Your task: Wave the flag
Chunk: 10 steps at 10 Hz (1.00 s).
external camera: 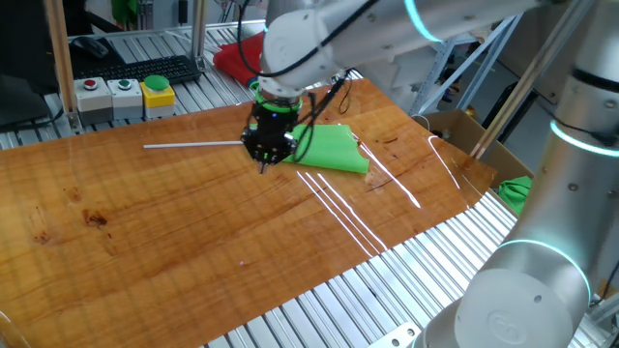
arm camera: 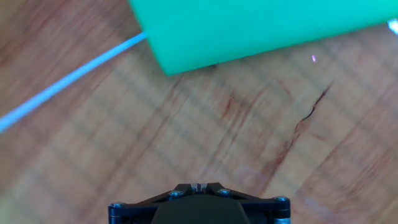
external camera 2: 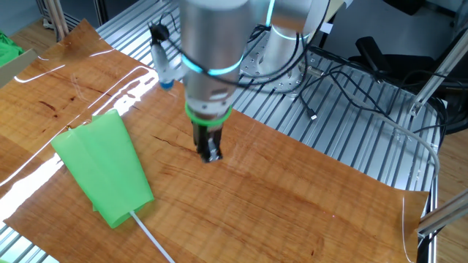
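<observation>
The flag lies flat on the wooden table. Its bright green cloth (external camera: 334,150) is just right of my gripper, and its thin pale stick (external camera: 193,146) runs left from it. The other fixed view shows the cloth (external camera 2: 106,168) and the stick (external camera 2: 150,237) left of the gripper. My gripper (external camera: 263,164) points straight down close over the table beside the flag and holds nothing. It also shows in the other fixed view (external camera 2: 210,155). In the hand view the fingertips (arm camera: 198,186) meet, with the cloth (arm camera: 261,25) and the stick (arm camera: 68,78) ahead of them.
A red cloth bundle (external camera: 237,60), a keyboard (external camera: 145,70) and a button box (external camera: 126,95) sit behind the table. A cardboard box (external camera: 464,130) and a small green cloth lump (external camera: 517,190) are at the right. Cables (external camera 2: 351,73) lie on the metal bench.
</observation>
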Each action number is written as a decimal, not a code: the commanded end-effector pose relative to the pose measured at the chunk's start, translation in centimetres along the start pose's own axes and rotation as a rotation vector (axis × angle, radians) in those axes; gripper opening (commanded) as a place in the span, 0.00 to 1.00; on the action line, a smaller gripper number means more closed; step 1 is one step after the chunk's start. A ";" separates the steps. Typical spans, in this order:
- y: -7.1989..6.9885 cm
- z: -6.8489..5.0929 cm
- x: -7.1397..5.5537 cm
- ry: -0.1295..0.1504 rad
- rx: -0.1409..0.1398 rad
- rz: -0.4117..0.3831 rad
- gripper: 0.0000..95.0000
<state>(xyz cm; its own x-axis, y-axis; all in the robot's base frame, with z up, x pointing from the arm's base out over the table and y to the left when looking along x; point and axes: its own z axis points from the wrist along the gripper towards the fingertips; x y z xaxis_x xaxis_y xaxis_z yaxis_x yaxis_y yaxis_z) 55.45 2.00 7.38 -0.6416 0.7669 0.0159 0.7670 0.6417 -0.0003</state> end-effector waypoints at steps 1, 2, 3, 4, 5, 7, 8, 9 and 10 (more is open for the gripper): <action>2.2 2.2 -2.9 -0.004 -0.025 0.345 0.00; 2.6 2.4 -3.6 -0.012 -0.037 0.409 0.00; 2.8 2.5 -4.0 -0.015 -0.042 0.454 0.00; 3.4 2.4 -5.2 -0.014 -0.043 0.556 0.00; 3.5 2.2 -5.5 0.001 -0.047 0.591 0.00; 3.9 1.5 -6.3 0.017 -0.049 0.703 0.00; 4.0 1.4 -6.3 0.014 -0.048 0.703 0.00; 4.0 1.3 -6.5 0.004 -0.044 0.689 0.00; 4.0 1.3 -6.5 -0.002 -0.035 0.666 0.00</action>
<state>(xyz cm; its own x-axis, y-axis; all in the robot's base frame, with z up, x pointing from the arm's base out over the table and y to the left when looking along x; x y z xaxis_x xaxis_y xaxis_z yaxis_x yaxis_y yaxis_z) 62.30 -0.28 6.00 -0.0232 0.9992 0.0310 0.9994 0.0224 0.0271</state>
